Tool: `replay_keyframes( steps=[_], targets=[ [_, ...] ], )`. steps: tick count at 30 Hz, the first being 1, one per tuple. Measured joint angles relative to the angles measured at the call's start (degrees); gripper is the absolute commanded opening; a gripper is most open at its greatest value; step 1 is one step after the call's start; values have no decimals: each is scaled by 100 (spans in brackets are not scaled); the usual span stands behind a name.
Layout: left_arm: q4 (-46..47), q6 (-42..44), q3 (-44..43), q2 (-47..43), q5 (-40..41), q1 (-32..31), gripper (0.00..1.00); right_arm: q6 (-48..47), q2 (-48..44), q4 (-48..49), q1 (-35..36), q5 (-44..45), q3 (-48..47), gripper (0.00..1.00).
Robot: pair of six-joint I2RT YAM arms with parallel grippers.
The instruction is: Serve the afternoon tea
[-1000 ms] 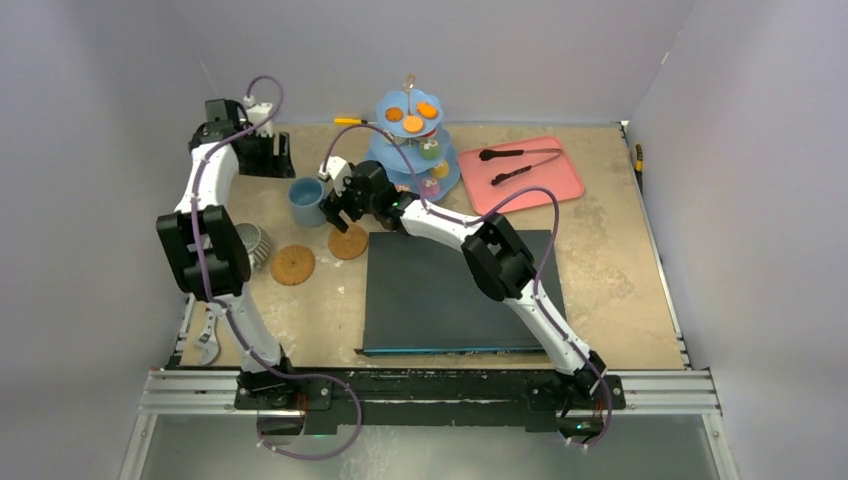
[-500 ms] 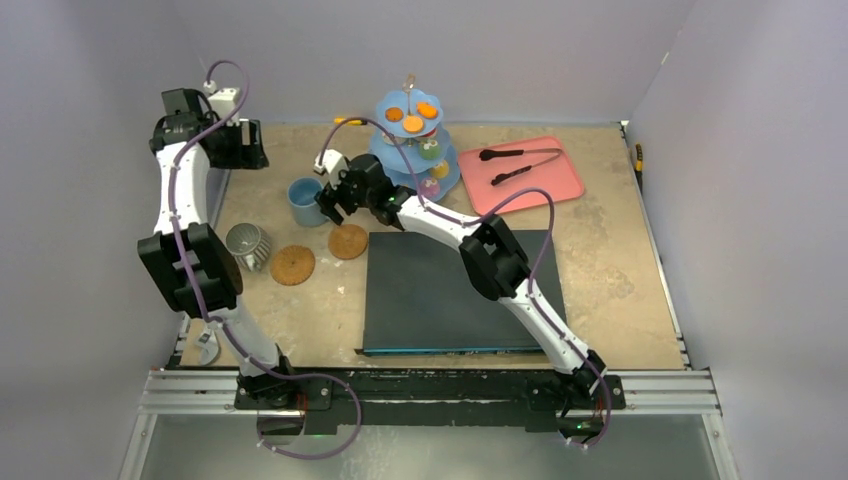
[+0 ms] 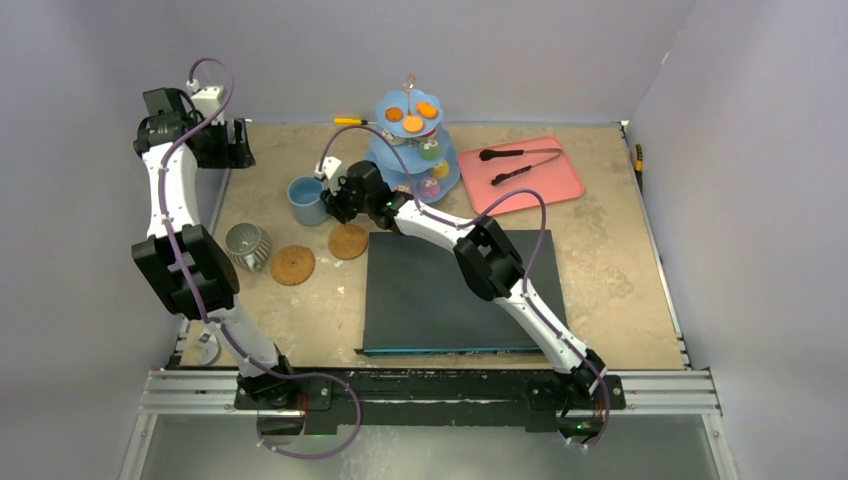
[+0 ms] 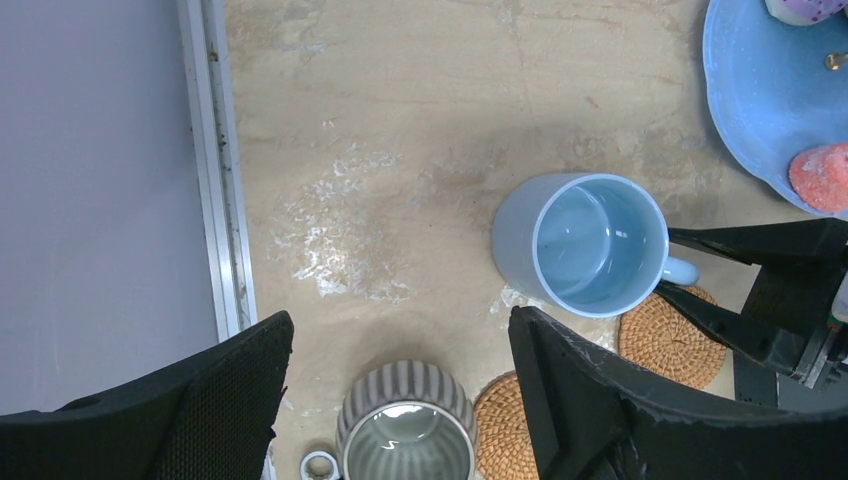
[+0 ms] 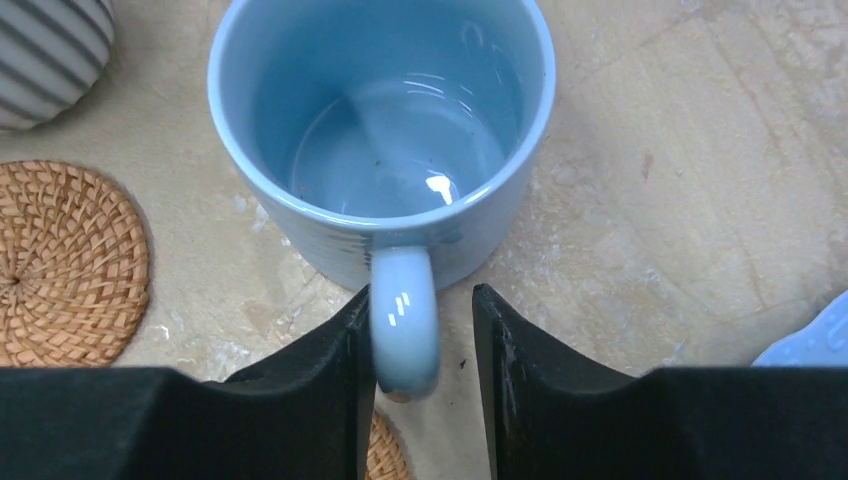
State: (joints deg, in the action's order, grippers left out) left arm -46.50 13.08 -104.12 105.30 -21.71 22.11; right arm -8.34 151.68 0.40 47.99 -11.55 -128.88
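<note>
The light-blue mug (image 3: 305,200) (image 4: 590,240) (image 5: 385,120) stands empty on the table, left of the three-tier stand (image 3: 445,175) (image 4: 750,100). Its handle (image 5: 403,320) lies between the fingers of my right gripper (image 3: 335,200) (image 5: 422,295). The left finger touches the handle and a gap shows at the right finger. Small cakes sit on the stand, with orange ones (image 3: 415,122) on top and a red one (image 4: 820,175) on the bottom tier. My left gripper (image 3: 228,145) (image 4: 400,330) hangs open and empty at the far left corner.
A grey ribbed cup (image 3: 246,245) (image 4: 405,430) and two woven coasters (image 3: 292,265) (image 3: 348,241) lie near the mug. A black mat (image 3: 450,290) covers the middle. The pink tray (image 3: 560,185) with black tongs (image 3: 520,153) sits right of the stand.
My left arm swung back and left, away from the mug. My right gripper moved onto the mug's handle and its jaws narrowed round it.
</note>
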Motion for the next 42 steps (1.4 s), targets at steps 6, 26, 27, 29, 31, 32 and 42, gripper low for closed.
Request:
replay_keyframes(
  steps=[6,26,27,29,31,32,42],
  targets=[
    [2,0,2,7,9,7,79,107,0,140,7,-42,0,1],
    [9,-4,90,13,94,79,80,330,-17,273,22,195,22,0],
    [9,-7,90,13,94,81,80,334,-66,315,22,212,103,0],
    [2,-7,90,13,94,92,80,341,-199,376,22,251,306,0],
    [-9,-7,90,11,94,114,80,343,-350,413,22,306,518,0],
    [-13,-7,90,11,96,120,80,343,-474,431,22,315,660,0],
    [-96,-11,90,-68,118,184,81,400,-1447,887,26,350,1530,0]
  ],
)
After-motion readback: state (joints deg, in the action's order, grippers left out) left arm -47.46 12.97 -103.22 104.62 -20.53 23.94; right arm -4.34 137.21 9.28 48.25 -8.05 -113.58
